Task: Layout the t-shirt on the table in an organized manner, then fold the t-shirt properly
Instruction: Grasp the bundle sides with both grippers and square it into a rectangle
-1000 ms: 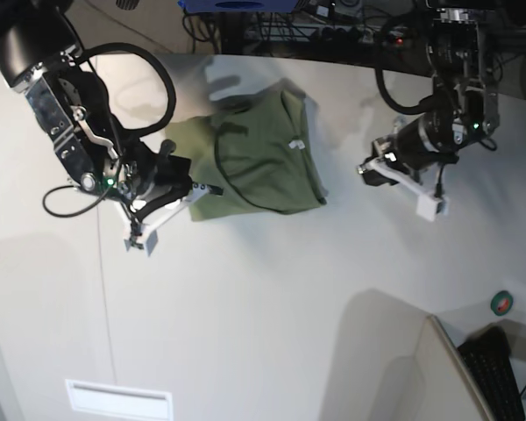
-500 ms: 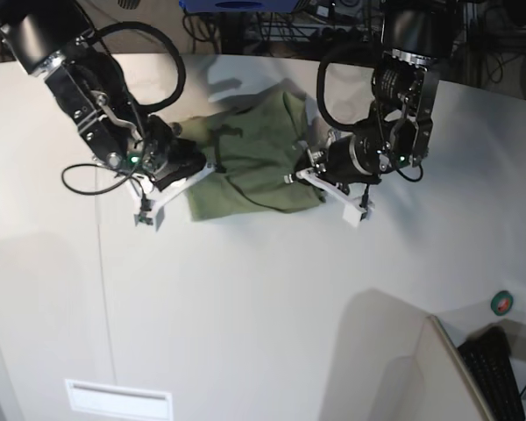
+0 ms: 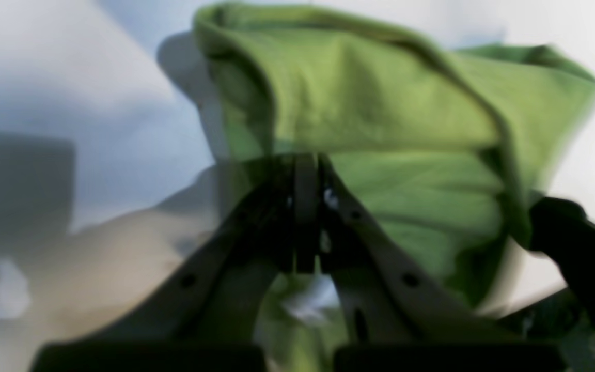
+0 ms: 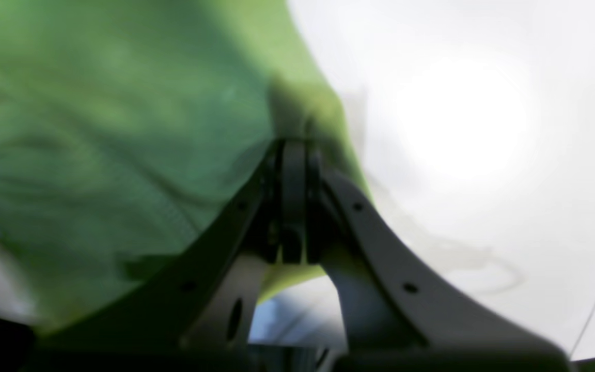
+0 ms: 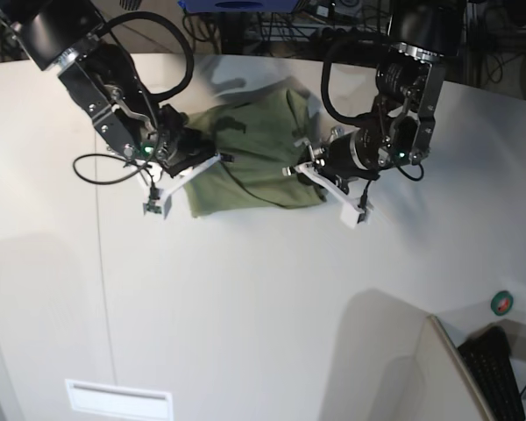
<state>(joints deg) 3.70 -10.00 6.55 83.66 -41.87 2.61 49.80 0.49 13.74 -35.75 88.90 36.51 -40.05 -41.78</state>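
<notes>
Base view: crumpled olive-green cotton t-shirt [image 5: 259, 149] sits near the off-white table's [image 5: 263, 307] far curved edge, left gripper [image 5: 333, 189] and right gripper [image 5: 180, 180] each pinched closed on its opposite edges.

Both arms are black, jointed and bulky, with silver-grey metal plates near the wrists; black cables loop loosely from each, one arcing high over the right arm [image 5: 114, 79], another curling beside the left arm [image 5: 403, 96]; small green lights glow at both wrists; the right tool [image 5: 168, 187] and left tool [image 5: 333, 186] end in black fingers; up close those fingers show small round holes and dark inner pads.
</notes>
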